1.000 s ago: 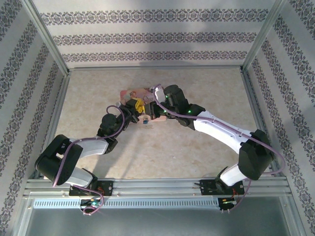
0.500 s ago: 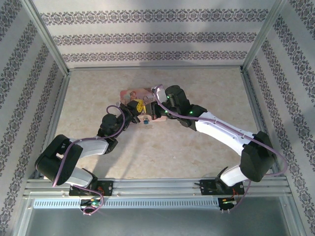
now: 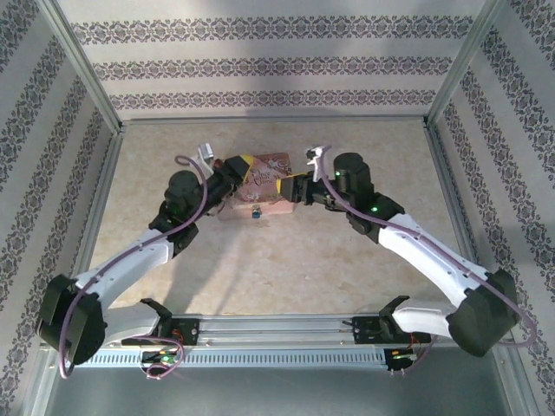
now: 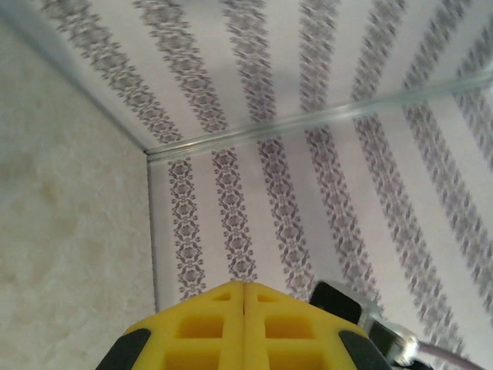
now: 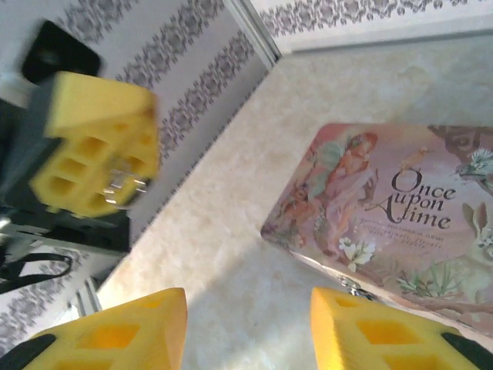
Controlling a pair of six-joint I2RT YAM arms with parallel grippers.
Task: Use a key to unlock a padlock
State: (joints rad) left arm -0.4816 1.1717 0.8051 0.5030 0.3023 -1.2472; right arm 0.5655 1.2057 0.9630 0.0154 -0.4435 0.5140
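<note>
The padlock (image 3: 257,211) is a tiny bluish speck at the front edge of the pink box (image 3: 264,192). My left gripper (image 3: 245,166) hovers over the box's far left part, jaws pressed together. In the left wrist view the left gripper (image 4: 244,287) points at the patterned wall. In the right wrist view a small silvery sliver, the key (image 5: 123,182), sits at the tips of those yellow fingers (image 5: 88,146). My right gripper (image 3: 293,189) is at the box's right end. There the right gripper (image 5: 246,331) stands open with bare table between its fingers.
The pink box (image 5: 385,208) reads "Once upon a time" on its lid, and a small metal fitting (image 5: 352,289) shows at its near edge. Patterned walls with metal posts (image 3: 87,65) enclose the beige table (image 3: 286,269) on three sides.
The left gripper rose over the box's left part and shut. The right gripper opened and drew back to the right.
</note>
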